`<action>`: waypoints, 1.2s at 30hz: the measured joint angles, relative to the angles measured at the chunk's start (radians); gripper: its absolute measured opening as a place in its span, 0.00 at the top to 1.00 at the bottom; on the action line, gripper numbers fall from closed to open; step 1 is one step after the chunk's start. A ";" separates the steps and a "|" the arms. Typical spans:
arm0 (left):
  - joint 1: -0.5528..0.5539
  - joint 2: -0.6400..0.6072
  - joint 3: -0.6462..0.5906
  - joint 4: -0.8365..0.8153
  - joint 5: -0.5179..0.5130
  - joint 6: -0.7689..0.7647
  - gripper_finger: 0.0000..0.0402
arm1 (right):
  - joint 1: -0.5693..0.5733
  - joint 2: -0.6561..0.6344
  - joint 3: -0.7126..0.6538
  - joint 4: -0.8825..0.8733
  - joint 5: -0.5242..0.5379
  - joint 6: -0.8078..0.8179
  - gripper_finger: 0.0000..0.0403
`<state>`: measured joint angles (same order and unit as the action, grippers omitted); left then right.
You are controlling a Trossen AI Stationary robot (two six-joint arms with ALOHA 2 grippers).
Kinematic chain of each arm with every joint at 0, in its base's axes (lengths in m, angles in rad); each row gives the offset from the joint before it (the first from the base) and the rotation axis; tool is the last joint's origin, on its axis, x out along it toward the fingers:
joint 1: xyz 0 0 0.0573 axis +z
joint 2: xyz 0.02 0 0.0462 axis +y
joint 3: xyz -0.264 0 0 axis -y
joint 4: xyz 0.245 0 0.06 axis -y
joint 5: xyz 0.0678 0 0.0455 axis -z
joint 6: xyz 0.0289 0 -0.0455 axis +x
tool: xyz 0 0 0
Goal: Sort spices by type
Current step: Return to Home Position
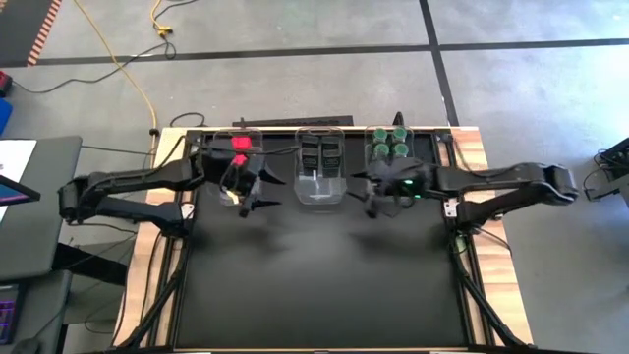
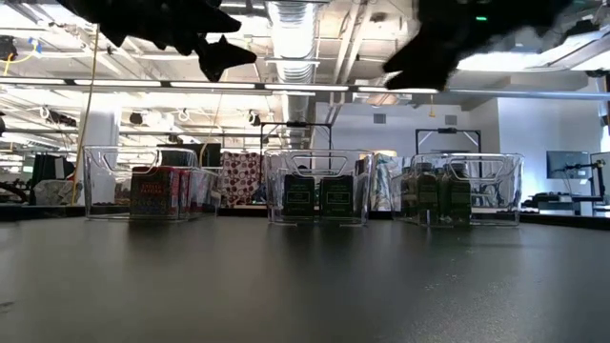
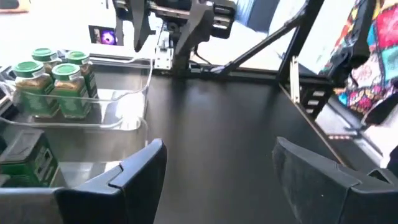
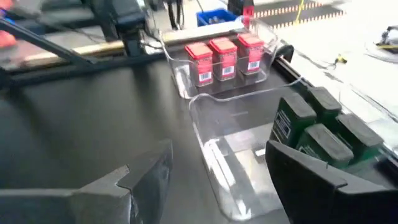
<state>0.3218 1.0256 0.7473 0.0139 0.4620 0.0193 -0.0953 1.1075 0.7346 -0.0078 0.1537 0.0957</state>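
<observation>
Spices (image 1: 321,152): three red cans (image 4: 224,59), four dark tins (image 4: 323,143), four green-lidded jars (image 3: 68,87).

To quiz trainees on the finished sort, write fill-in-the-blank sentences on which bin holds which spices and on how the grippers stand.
1. In the high view, the red-topped cans stand in the ___ bin of the three.
2. The dark cans stand in the ___ bin.
3. The jars in the right bin have ___ lids.
4. The left gripper and the right gripper are both ___ and hold nothing.

Missing words: left; middle; green; open.
</observation>
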 joint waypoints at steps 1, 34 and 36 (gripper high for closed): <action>-0.007 0.000 -0.012 0.024 -0.004 -0.015 0.30 | 0.001 -0.051 -0.044 0.007 0.000 0.010 0.29; -0.121 0.000 -0.046 0.067 -0.204 -0.140 0.30 | 0.185 -0.815 -0.501 -0.070 0.068 0.080 0.29; -0.125 0.000 -0.046 0.068 -0.204 -0.140 0.30 | 0.186 -0.858 -0.501 -0.118 0.078 0.083 0.29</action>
<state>0.1967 1.0252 0.7010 0.0814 0.2581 -0.1211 0.0902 0.2493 0.2340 -0.1261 0.2318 0.1792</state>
